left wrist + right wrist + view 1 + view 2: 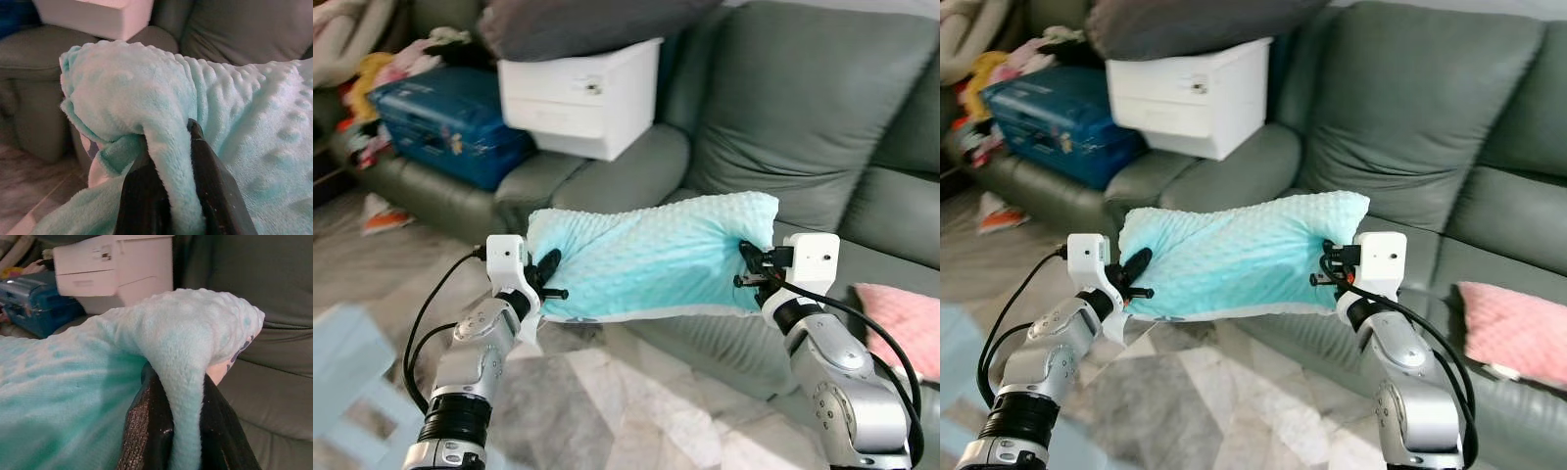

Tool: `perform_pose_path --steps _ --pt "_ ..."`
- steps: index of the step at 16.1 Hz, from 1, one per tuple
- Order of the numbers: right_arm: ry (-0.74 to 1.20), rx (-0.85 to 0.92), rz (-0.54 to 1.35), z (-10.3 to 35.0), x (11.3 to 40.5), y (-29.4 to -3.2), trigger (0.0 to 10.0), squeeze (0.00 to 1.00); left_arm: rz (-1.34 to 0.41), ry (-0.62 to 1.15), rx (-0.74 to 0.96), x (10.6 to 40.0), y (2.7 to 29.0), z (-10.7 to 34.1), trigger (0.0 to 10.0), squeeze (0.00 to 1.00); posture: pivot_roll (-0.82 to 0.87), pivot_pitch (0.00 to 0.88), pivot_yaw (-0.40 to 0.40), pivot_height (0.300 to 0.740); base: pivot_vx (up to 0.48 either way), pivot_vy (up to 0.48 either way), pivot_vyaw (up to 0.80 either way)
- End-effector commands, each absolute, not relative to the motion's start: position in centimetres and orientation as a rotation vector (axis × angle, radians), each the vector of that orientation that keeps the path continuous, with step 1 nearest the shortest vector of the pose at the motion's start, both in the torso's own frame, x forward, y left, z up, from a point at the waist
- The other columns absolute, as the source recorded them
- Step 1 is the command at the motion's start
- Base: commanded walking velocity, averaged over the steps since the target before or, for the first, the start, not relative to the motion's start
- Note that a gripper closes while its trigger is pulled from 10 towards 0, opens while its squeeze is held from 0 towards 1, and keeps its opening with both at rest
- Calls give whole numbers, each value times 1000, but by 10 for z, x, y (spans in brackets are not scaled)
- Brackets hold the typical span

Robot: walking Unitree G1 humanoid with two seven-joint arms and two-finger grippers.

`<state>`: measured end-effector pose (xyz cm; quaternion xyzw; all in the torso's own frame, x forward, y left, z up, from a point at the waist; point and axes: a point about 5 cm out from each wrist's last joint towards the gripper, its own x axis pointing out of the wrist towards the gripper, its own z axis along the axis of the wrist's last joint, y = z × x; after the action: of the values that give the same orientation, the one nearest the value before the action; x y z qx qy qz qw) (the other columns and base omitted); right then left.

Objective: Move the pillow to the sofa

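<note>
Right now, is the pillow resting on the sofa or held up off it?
Held up. The turquoise pillow hangs stretched between the left gripper and right gripper, each pinching an end, in front of the sofa.

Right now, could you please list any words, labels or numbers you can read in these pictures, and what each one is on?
No text can be read.
White drawer unit: small dark mark on its front, too blurred to read.
Blue case: small stickers, too small to read.
Pillow, held by the left gripper and right gripper: no print.
</note>
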<state>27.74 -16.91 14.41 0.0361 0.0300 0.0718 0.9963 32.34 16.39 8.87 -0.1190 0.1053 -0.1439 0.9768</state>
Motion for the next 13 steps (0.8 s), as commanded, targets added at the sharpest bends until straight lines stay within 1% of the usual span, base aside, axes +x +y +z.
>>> perform_pose_path --steps 1,13 --pt "22 63 141 153 278 -170 10000 0 -306 193 -239 324 164 94 10000 0 -199 0 49 740 345 0 0" --pt "20 65 139 153 276 -169 10000 0 -313 197 -243 324 163 94 10000 0 -204 0 52 740 371 0 0"
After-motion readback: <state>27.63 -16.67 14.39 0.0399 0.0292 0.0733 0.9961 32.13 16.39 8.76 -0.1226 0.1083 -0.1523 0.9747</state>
